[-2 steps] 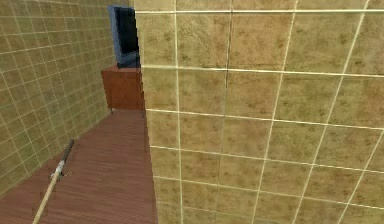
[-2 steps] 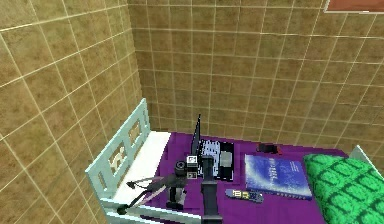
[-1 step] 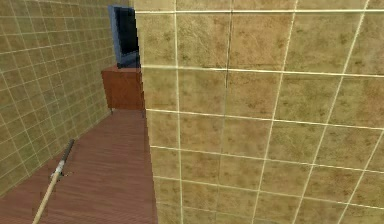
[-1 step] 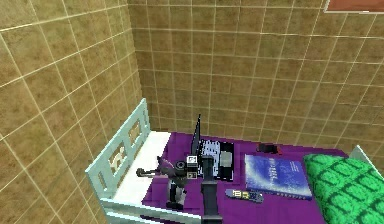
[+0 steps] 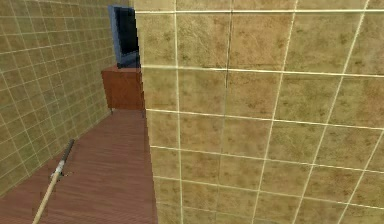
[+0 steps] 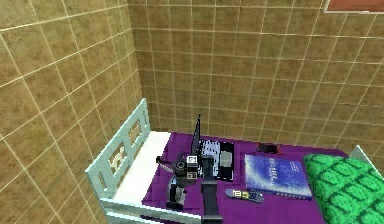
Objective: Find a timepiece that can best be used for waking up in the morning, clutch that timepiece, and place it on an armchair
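In the arm side view the dark arm bar (image 6: 212,200) rises from the bottom edge over a bed with a purple cover (image 6: 165,185). Its white marked squares (image 6: 210,150) stand above the middle of the bed, and the gripper (image 6: 176,172) reaches left of them over the purple cover. I cannot tell whether it holds anything. A small dark thing (image 6: 266,150) sits on the bed near the wall; its shape is too small to name. No armchair can be made out.
The bed has a white frame (image 6: 118,155), a green pillow (image 6: 348,180), a dark open laptop (image 6: 200,135), a blue book (image 6: 278,172) and a small flat dark device (image 6: 245,194). Ahead, a tiled wall (image 5: 270,120) stands close; a wooden-floor passage (image 5: 105,165) leads to a brown cabinet (image 5: 124,88) under a dark screen (image 5: 125,35). A long stick (image 5: 55,180) lies on the floor.
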### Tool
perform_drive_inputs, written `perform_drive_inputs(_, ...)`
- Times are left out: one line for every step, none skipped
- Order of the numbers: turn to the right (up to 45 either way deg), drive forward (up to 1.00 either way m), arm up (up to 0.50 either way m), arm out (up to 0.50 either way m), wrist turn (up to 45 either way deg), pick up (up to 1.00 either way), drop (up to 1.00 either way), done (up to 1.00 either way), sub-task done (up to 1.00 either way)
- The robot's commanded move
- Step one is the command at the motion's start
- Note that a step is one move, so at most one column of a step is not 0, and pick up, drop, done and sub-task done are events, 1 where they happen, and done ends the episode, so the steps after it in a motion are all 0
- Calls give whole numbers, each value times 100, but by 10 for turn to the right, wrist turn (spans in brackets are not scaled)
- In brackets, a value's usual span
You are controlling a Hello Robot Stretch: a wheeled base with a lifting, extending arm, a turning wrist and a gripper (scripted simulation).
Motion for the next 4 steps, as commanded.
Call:
perform_drive_inputs(0, 0, -30, 0, 0, 0, 0, 0, 0)
perform_drive_inputs(0, 0, 0, 0, 0, 100, 0, 0, 0)
perform_drive_inputs(0, 0, 10, 0, 0, 0, 0, 0, 0)
perform_drive_inputs(0, 0, 50, 0, 0, 0, 0, 0, 0)
